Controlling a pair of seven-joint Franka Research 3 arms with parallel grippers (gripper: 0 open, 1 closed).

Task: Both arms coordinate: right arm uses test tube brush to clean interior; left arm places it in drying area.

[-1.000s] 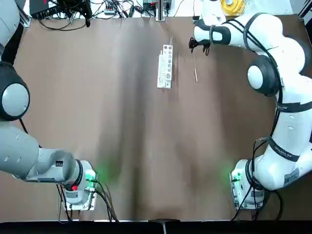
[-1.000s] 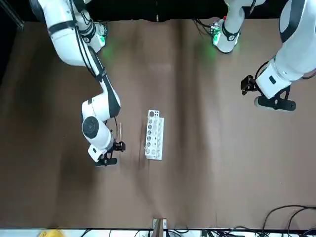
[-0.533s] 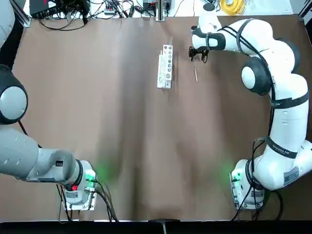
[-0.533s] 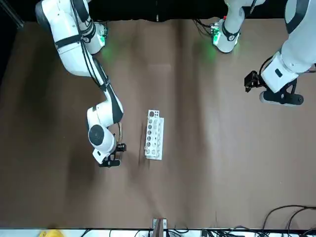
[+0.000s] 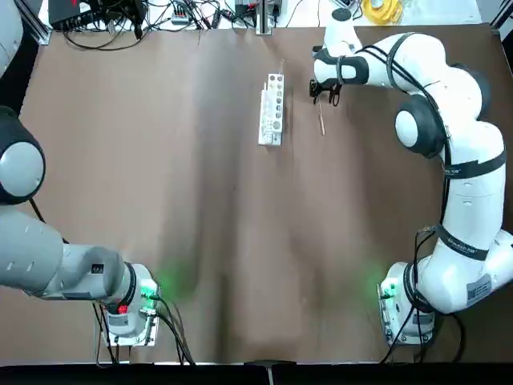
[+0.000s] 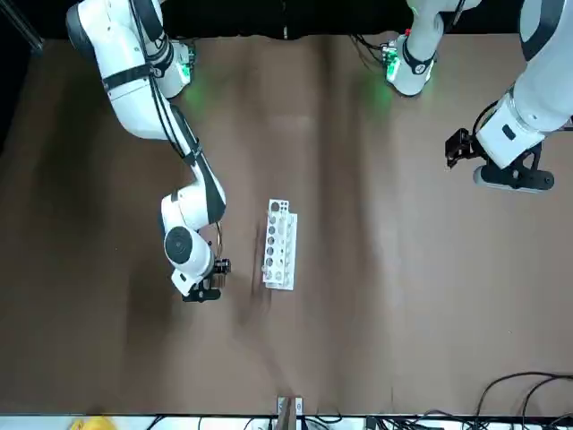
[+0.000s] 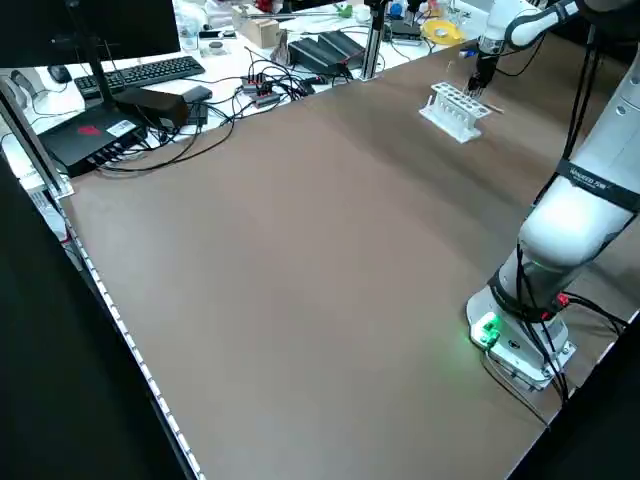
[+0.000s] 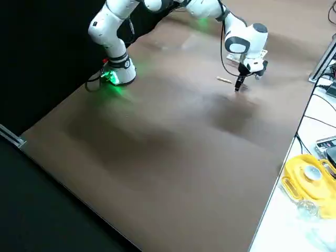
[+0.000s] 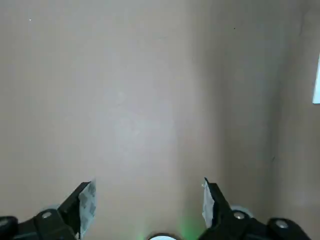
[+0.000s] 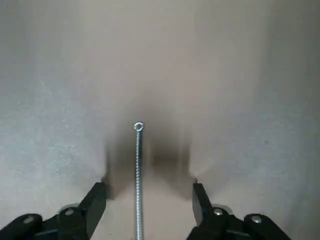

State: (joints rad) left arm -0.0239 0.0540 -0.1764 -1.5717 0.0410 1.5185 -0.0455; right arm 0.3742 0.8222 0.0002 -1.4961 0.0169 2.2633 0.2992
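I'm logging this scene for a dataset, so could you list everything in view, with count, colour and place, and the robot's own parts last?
test tube brush: one, thin pale tan, flat on the table right of the rack.
drying rack: one, white, single row of holes, far middle of the table.
table: one, brown.
cables and electronics: several, mostly black, beyond the far edge.
yellow object: one, off the far edge near the right arm.
right claw: one, dark, open, low over the brush with a finger on either side of it.
left claw: one, dark, open, held above bare table at the robot's left, away from the rack.
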